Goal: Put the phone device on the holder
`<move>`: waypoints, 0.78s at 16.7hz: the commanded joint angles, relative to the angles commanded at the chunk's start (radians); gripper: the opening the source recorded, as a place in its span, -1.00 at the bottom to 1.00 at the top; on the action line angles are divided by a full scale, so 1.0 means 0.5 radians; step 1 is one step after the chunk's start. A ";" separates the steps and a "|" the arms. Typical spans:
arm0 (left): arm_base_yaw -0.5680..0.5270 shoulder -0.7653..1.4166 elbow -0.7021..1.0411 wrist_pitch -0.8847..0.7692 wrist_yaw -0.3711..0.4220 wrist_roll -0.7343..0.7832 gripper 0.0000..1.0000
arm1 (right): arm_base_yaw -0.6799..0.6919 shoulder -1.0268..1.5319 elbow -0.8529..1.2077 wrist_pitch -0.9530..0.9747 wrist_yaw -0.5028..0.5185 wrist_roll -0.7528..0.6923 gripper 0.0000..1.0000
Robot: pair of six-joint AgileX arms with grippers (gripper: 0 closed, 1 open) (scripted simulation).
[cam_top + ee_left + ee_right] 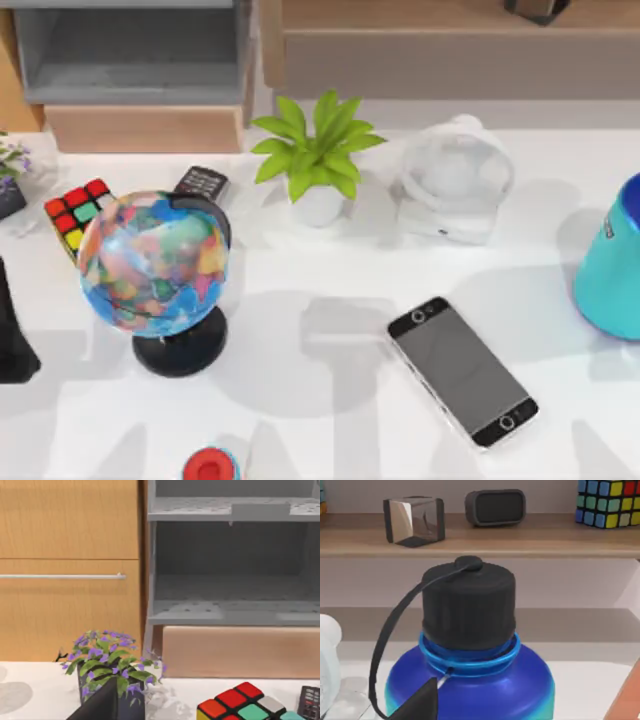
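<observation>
1. The phone device (463, 371) is seen flat on the table's (330, 400) right half, long axis diagonal (upper-left to lower-right).
2. The right arm is judged nearer; neither gripper's finger state can be told.

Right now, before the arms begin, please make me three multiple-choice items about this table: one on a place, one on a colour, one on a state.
1. Where does the phone device lie on the table?
A. right of the globe, in front of the white holder
B. behind the green plant
C. on top of the cube

2. What colour is the cap of the blue bottle?
A. white
B. black
C. red

3. How is the phone device now?
A. standing in the holder
B. leaning on the globe
C. flat on the table, screen up

Answers: 1 A, the top view shows it right of the globe, nearer than the holder. 2 B, the right wrist view shows a black cap. 3 C, its grey screen faces upward.
</observation>
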 joint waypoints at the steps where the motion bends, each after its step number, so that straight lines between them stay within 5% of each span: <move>1: 0.000 0.000 0.000 0.000 0.000 0.000 1.00 | 0.000 0.000 0.000 0.000 0.000 0.000 1.00; 6: 0.000 0.000 0.000 0.000 0.000 0.000 1.00 | 0.049 0.133 0.156 -0.071 0.017 0.005 1.00; 13: 0.000 0.000 0.000 0.000 0.000 0.000 1.00 | 0.362 0.849 0.869 -0.459 0.024 0.035 1.00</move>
